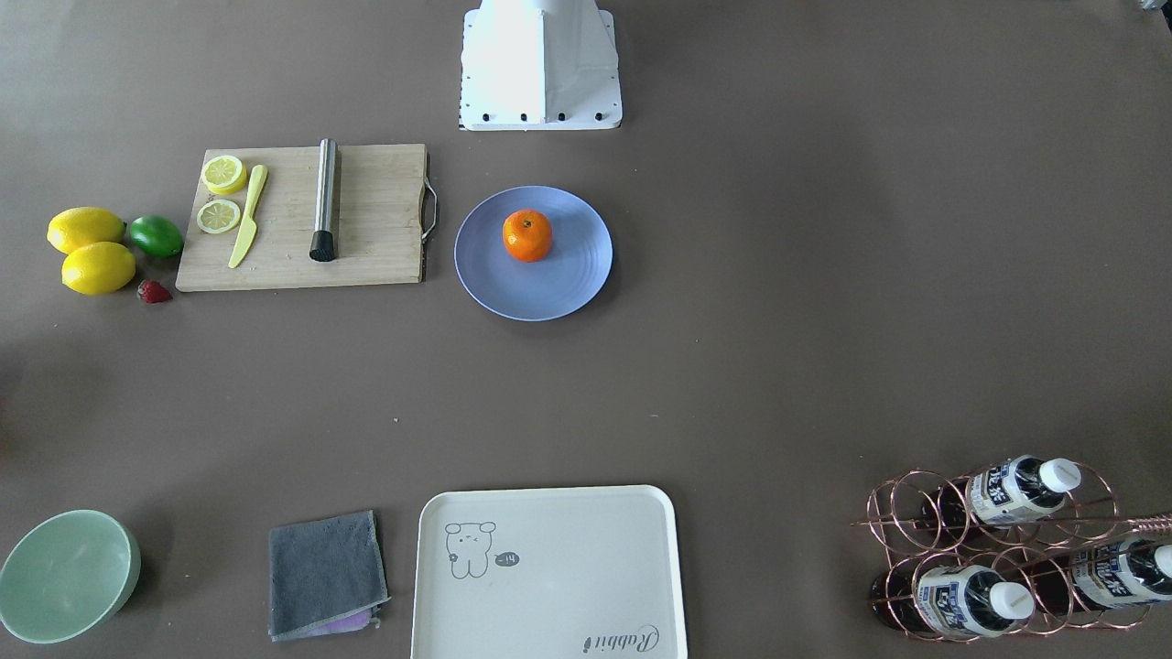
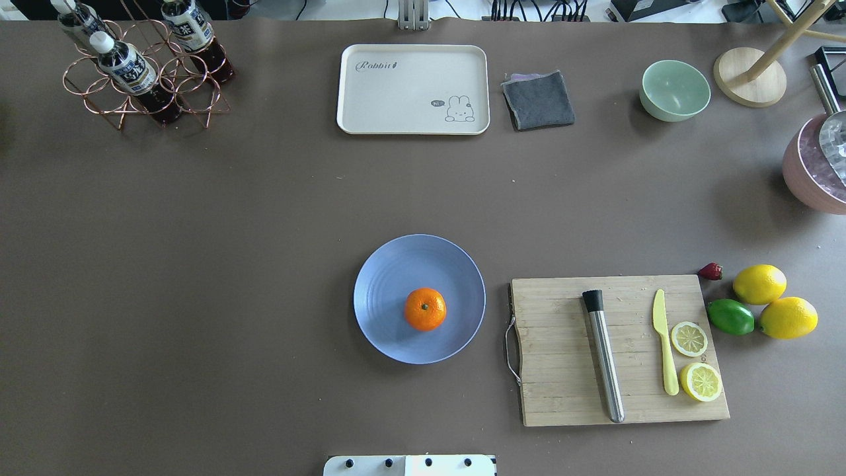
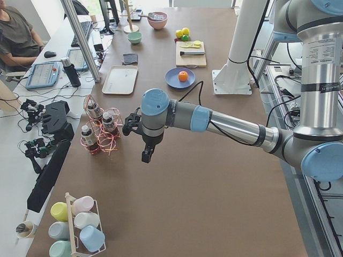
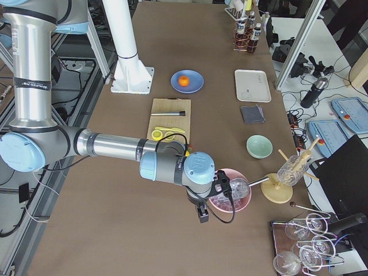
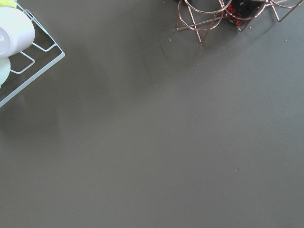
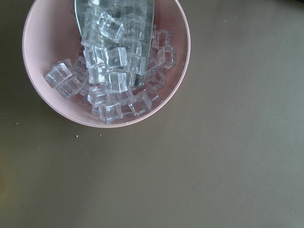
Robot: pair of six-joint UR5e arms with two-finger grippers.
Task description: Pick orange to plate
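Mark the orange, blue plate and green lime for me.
Bright round orange [image 2: 425, 309]: overhead view, top centre.
Round periwinkle-blue plate [image 2: 386, 284]: overhead view, bare left floor.
Oval green lime [image 2: 730, 317]: overhead view, middle.

Round matte periwinkle-blue plate [image 2: 396, 264]: faint concentric rings.
On the plate, small round orange [image 2: 425, 309]: bright orange skin, dark green stem dimple.
Beside the plate, rectangular wooden cutting board [image 2: 562, 344]: pale tan, straight grain stripes.
Beyond the plate, rectangular cream tray [image 2: 410, 92]: grey rabbit drawing, grey script lettering.
Bench [image 2: 198, 264]: plain grey-brown.
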